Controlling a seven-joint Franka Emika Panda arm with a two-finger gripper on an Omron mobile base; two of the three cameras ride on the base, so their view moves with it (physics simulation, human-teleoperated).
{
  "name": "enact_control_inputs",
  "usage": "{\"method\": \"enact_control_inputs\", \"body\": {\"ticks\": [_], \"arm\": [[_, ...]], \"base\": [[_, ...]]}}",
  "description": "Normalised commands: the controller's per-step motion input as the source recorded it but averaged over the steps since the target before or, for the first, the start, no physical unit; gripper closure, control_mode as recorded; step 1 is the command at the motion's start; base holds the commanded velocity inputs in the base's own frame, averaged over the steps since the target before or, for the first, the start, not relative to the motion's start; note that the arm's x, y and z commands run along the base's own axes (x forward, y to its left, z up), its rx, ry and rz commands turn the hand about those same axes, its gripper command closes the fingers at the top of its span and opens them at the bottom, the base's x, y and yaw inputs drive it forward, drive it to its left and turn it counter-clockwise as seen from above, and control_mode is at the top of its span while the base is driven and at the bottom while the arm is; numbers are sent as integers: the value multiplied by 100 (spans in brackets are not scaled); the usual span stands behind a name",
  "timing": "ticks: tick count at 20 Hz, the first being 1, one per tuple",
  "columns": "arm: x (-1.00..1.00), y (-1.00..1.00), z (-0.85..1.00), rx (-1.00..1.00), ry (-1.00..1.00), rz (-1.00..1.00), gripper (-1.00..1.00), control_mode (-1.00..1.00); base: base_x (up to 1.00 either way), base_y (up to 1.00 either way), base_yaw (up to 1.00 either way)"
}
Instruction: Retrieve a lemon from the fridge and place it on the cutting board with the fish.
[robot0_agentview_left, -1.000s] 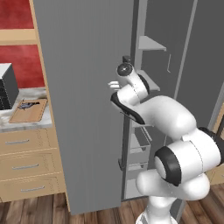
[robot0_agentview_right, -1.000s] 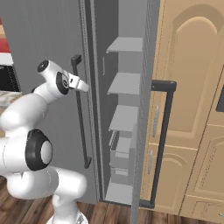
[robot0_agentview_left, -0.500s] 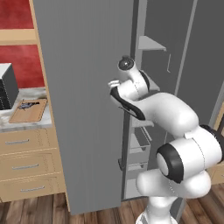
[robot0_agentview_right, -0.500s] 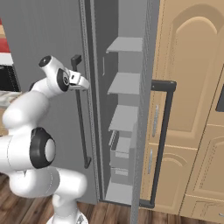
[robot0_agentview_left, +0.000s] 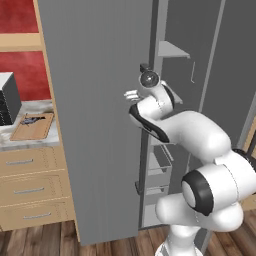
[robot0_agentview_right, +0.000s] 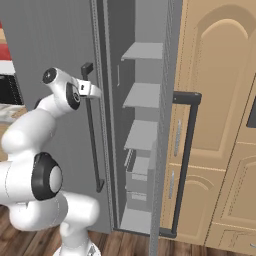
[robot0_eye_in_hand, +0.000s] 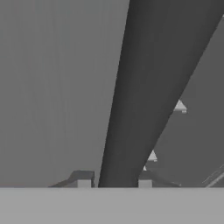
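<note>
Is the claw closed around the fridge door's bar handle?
Yes, the claw straddles the dark handle, one fingertip on each side.

You get both base views from behind, facing the fridge (robot0_agentview_left: 100, 100); hand view hugs its handle (robot0_eye_in_hand: 140, 96).

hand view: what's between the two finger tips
The fridge door's dark bar handle runs up between the fingertips, one on each side.

The white arm reaches up and forward, elbow bent, wrist level. Its gripper (robot0_eye_in_hand: 113, 181) has 2 fingertips (robot0_eye_in_hand: 83, 179) closed against either side of a dark bar.
</note>
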Motion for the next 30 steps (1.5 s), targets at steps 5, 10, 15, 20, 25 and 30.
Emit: {"method": "enact_control_inputs", "body": {"ticks": [5, 10, 15, 20, 25, 30], "arm": [[4, -5, -27, 0, -32, 17, 100, -100], [-19, 7, 5, 0, -3, 4, 100, -100], [-78, 38, 41, 2, 3, -5, 100, -100], [-82, 62, 34, 2, 9, -13, 100, -100], [-94, 63, 15, 0, 23, -21, 100, -100], [-100, 62, -4, 0, 18, -17, 100, -100]], "base": [[0, 0, 0], [0, 0, 0], [0, 0, 0], [0, 0, 0], [0, 0, 0], [0, 0, 0]]}}
